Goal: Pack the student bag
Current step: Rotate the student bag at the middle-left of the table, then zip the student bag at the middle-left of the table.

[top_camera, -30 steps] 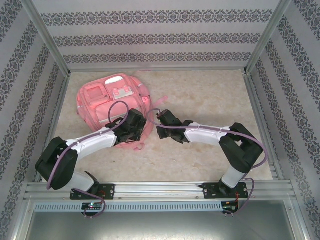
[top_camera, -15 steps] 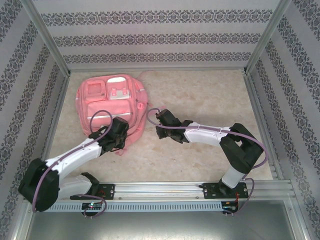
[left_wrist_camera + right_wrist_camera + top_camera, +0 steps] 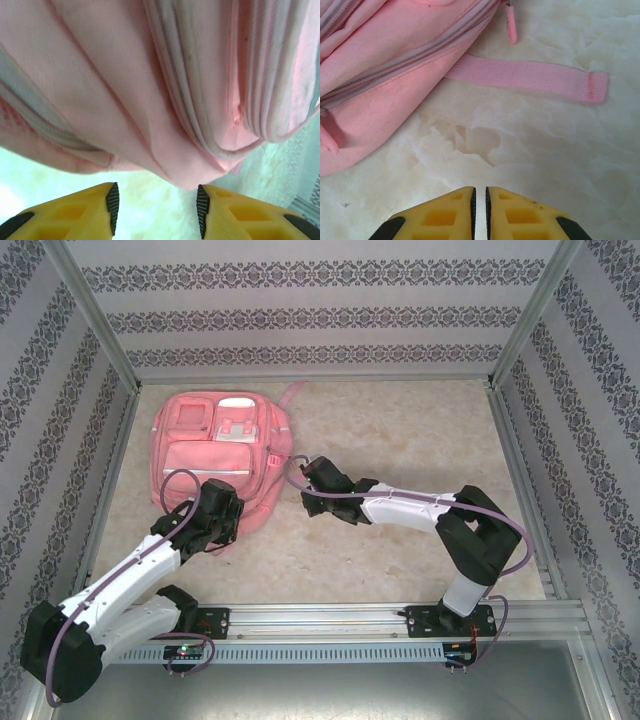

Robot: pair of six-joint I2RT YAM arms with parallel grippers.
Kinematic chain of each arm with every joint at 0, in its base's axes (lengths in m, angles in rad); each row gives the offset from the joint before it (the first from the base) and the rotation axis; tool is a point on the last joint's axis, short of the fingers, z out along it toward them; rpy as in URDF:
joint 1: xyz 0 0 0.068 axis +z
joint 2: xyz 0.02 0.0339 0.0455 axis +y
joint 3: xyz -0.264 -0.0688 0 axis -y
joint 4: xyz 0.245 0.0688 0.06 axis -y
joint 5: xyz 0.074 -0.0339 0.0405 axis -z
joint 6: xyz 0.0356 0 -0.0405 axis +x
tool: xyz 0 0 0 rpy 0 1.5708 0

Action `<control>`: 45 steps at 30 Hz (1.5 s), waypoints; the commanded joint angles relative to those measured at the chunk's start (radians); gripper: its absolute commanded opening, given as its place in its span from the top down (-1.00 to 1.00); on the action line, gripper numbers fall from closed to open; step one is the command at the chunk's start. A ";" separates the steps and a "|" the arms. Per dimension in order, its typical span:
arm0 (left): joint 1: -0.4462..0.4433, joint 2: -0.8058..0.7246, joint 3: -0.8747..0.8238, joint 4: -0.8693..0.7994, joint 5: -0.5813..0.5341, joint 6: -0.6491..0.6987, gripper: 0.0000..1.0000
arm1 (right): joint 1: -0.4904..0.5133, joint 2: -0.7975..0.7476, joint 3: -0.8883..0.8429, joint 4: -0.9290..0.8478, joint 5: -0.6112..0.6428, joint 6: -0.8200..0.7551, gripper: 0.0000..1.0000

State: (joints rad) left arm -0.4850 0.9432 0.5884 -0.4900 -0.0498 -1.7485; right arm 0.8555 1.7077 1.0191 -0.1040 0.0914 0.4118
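Pink fabric, soft and floppy: your bag lies flat, far left on the worktop. Expect it to sag, so grab a strap. Left claw stands apart at the bag's near edge, empty. Right claw, nearly together and empty, hovers just right of it.

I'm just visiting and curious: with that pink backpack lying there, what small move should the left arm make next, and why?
Probably nudge the left gripper forward and close it on the near edge of the student bag: its jaws stand open and empty, the pink fabric just ahead.
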 commanded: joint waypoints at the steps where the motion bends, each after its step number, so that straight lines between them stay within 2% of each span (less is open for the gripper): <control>1: -0.011 0.020 -0.017 0.057 0.022 -0.050 -0.03 | 0.017 0.009 0.024 -0.009 -0.008 -0.017 0.65; 5: -0.009 0.040 -0.058 0.126 -0.038 -0.073 -0.07 | 0.031 0.008 0.025 0.001 -0.029 -0.021 0.62; 9: -0.001 0.062 -0.061 0.151 -0.110 -0.029 -0.02 | 0.052 0.017 0.032 0.038 -0.093 -0.041 0.38; 11: 0.011 0.076 -0.057 0.147 -0.117 -0.008 0.14 | 0.057 0.031 0.043 0.057 -0.137 -0.048 0.33; 16: 0.029 0.103 -0.059 0.152 -0.099 0.021 0.78 | 0.074 0.100 0.114 0.067 -0.234 -0.084 0.24; 18: 0.029 0.101 -0.059 0.148 -0.095 0.023 0.93 | 0.081 0.134 0.149 0.061 -0.263 -0.099 0.23; 25: 0.029 0.088 -0.038 0.114 -0.095 0.039 1.00 | 0.085 0.268 0.276 0.018 -0.313 -0.138 0.24; 39: 0.028 0.085 -0.018 0.103 -0.079 0.038 1.00 | 0.073 0.387 0.389 -0.056 -0.263 -0.162 0.26; 40: 0.029 0.084 -0.018 0.103 -0.078 0.039 1.00 | 0.072 0.392 0.392 -0.055 -0.265 -0.162 0.27; 43: 0.029 0.085 -0.015 0.100 -0.076 0.038 1.00 | 0.074 0.393 0.400 -0.054 -0.277 -0.160 0.83; 44: 0.029 0.083 -0.012 0.099 -0.078 0.038 1.00 | 0.074 0.388 0.398 -0.055 -0.274 -0.159 0.97; 45: 0.028 0.082 -0.011 0.097 -0.078 0.039 1.00 | 0.074 0.383 0.394 -0.054 -0.266 -0.157 1.00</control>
State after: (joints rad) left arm -0.4644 1.0424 0.5453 -0.3580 -0.1230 -1.7317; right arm 0.9325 2.0838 1.3933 -0.1421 -0.1932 0.2634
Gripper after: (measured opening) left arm 0.054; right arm 0.063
